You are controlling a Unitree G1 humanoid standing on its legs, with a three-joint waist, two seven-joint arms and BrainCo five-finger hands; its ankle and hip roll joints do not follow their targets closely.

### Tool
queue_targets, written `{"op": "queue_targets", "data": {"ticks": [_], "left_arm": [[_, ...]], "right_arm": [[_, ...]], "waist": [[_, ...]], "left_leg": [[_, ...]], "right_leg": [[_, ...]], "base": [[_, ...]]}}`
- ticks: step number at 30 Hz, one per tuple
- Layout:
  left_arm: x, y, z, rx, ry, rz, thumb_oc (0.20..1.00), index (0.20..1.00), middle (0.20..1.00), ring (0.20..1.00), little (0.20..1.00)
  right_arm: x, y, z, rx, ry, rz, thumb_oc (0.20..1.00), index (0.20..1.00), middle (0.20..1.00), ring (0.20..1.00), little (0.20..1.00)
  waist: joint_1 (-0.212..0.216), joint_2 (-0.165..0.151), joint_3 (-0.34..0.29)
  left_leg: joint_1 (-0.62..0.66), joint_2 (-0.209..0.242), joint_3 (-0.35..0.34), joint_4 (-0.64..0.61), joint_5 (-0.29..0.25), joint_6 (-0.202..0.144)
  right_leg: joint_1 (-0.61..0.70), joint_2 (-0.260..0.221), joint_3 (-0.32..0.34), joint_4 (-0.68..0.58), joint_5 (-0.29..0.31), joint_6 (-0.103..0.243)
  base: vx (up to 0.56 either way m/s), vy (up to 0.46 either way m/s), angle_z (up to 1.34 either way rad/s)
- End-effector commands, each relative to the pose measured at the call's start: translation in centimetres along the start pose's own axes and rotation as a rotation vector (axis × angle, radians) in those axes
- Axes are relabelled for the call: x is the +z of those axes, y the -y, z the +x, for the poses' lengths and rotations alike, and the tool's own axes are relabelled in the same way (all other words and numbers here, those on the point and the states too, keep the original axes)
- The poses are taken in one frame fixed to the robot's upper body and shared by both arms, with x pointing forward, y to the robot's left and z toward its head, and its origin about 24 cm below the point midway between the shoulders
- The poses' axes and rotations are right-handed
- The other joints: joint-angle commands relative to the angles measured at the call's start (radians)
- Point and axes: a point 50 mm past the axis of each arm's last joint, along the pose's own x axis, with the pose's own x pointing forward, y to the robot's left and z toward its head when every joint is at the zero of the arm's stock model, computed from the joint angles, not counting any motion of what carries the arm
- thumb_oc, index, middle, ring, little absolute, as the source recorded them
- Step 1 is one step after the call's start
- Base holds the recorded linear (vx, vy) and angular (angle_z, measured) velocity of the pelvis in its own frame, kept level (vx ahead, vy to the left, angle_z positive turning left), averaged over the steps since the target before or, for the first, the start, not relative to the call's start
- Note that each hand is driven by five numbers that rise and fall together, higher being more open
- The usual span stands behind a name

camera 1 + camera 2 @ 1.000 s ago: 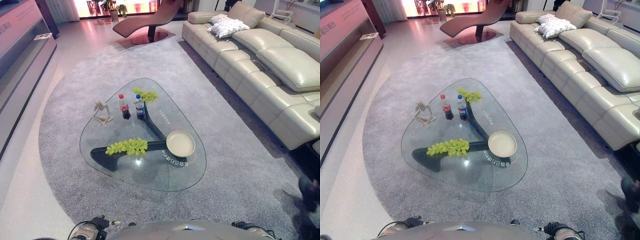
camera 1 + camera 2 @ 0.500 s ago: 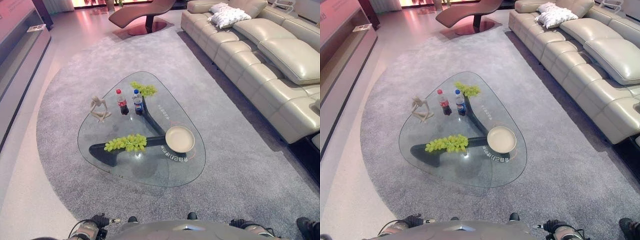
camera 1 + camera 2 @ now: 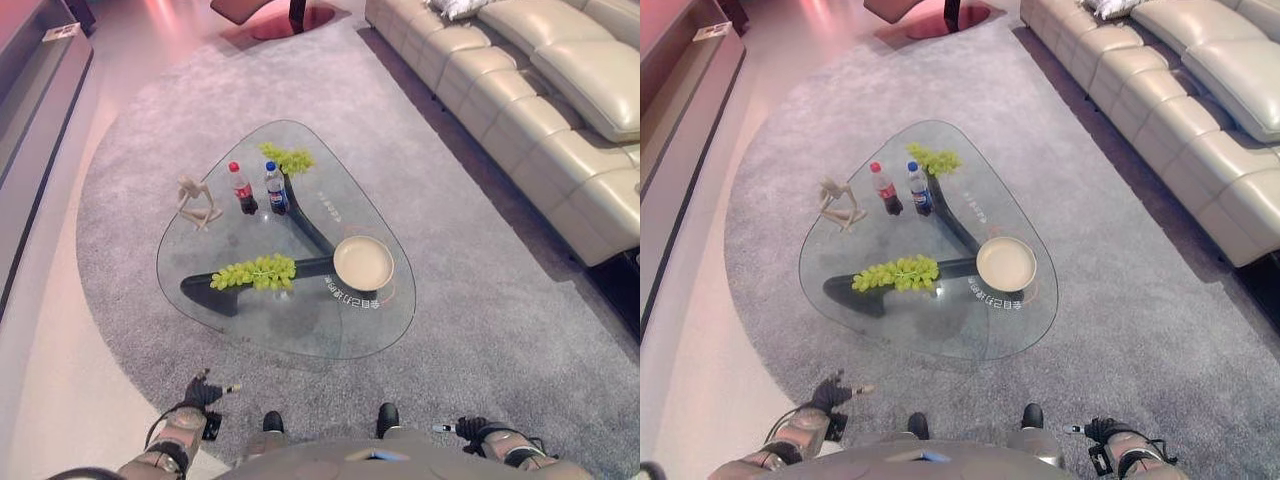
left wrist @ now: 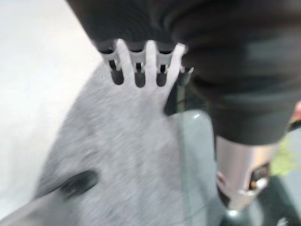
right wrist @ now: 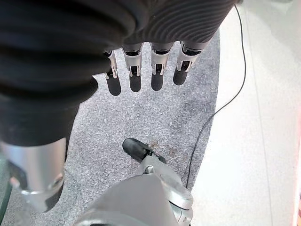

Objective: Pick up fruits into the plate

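1. at the middle of the left eye view stands a glass coffee table [image 3: 300, 330] of rounded three-cornered shape, on a grey rug [image 3: 480, 330].
2. on the glass, toward the lower left of the tabletop, lies a bunch of green grapes [image 3: 256, 272] (long and spread flat).
3. just right of it, apart from it, sits a round cream plate [image 3: 363, 263], with nothing on it.
4. a second, smaller bunch of green grapes [image 3: 287, 158] lies at the far upper edge of the table.
5. beside that bunch stand two upright bottles: a red-capped cola bottle [image 3: 242, 189] and a blue-capped bottle [image 3: 275, 189], close together.
6. left of the bottles is a pale figurine [image 3: 198, 204].
7. at the lower left of the frame hangs the left hand [image 3: 203, 391], over the rug's edge, well short of the table; its wrist view shows the fingers [image 4: 136, 66] straight and apart, holding nothing.
8. at the lower right is the right hand [image 3: 1098, 432], also over the rug; its fingers [image 5: 135, 70] hang straight and empty (thumb off to one side).
9. along the upper right runs a beige leather sofa [image 3: 540, 110].
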Motion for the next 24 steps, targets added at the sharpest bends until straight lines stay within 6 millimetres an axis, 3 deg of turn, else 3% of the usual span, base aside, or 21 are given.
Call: {"op": "queue_targets", "data": {"ticks": [1,3,5,7,10,16,20,24], "left_arm": [[5.8,-3.1,1.2,0.164,0.212,0.033,1.0,1.0,1.0,1.0,1.0],[9.5,-5.0,1.2,0.253,0.337,0.067,1.0,1.0,1.0,1.0,1.0],[10.8,-5.6,1.2,0.282,0.375,0.077,1.0,1.0,1.0,1.0,1.0],[14.5,-7.8,0.7,0.382,0.502,0.146,1.0,1.0,1.0,1.0,1.0],[17.5,-10.7,0.0,0.468,0.584,0.167,1.0,1.0,1.0,1.0,1.0],[22.3,-14.7,-1.9,0.644,0.717,0.277,1.0,1.0,1.0,1.0,1.0],[25.9,-17.2,-3.7,0.791,0.779,0.362,1.0,1.0,1.0,1.0,1.0],[28.5,-18.2,-4.9,0.861,0.801,0.404,1.0,1.0,1.0,1.0,1.0]], "right_arm": [[2.5,1.7,-0.1,-0.041,0.051,-0.011,1.0,1.0,1.0,1.0,1.0],[3.6,2.7,-0.2,-0.065,0.088,-0.009,1.0,1.0,1.0,1.0,1.0],[4.0,3.1,-0.3,-0.075,0.101,-0.007,1.0,1.0,1.0,1.0,1.0],[5.2,4.0,-0.5,-0.106,0.148,0.008,1.0,1.0,1.0,1.0,1.0],[6.2,5.2,-0.8,-0.136,0.197,0.012,1.0,1.0,1.0,1.0,1.0],[7.6,7.2,-1.3,-0.17,0.267,0.054,1.0,1.0,1.0,1.0,1.0],[10.4,8.9,-2.3,-0.202,0.345,0.067,1.0,1.0,1.0,1.0,1.0],[12.2,9.3,-2.9,-0.222,0.389,0.034,1.0,1.0,1.0,1.0,1.0]], "waist": [[-0.018,-0.017,0.057],[-0.028,-0.006,0.092],[-0.031,-0.003,0.105],[-0.043,0.005,0.142],[-0.054,0.006,0.179],[-0.06,-0.001,0.243],[-0.066,-0.004,0.295],[-0.078,-0.005,0.333]], "left_leg": [[-0.039,-0.024,-0.005,0.021,-0.083,0.024],[-0.071,-0.027,-0.004,0.026,-0.074,0.024],[-0.085,-0.028,-0.004,0.029,-0.072,0.025],[-0.124,-0.036,-0.004,0.042,-0.068,0.028],[-0.161,-0.044,0.002,0.057,-0.064,0.029],[-0.23,-0.05,0.008,0.071,-0.051,0.025],[-0.316,-0.056,0.015,0.11,-0.041,0.02],[-0.382,-0.065,0.01,0.156,-0.037,0.018]], "right_leg": [[-0.007,0.005,0.028,0.06,-0.102,-0.006],[-0.044,0.005,0.042,0.073,-0.099,-0.009],[-0.06,0.006,0.047,0.077,-0.097,-0.011],[-0.104,0.009,0.067,0.089,-0.092,-0.016],[-0.139,0.014,0.081,0.096,-0.085,-0.02],[-0.204,0.014,0.078,0.121,-0.083,-0.024],[-0.297,0.013,0.073,0.165,-0.074,-0.027],[-0.366,0.017,0.071,0.211,-0.075,-0.035]], "base": [[-0.12,0.05,-0.02],[-0.17,0.07,-0.04],[-0.14,0.055,-0.16],[-0.17,0.08,-0.18],[-0.12,0.036,-0.03],[-0.09,-0.005,-0.07],[-0.12,-0.002,0.01],[-0.08,0.014,0.03]]}}
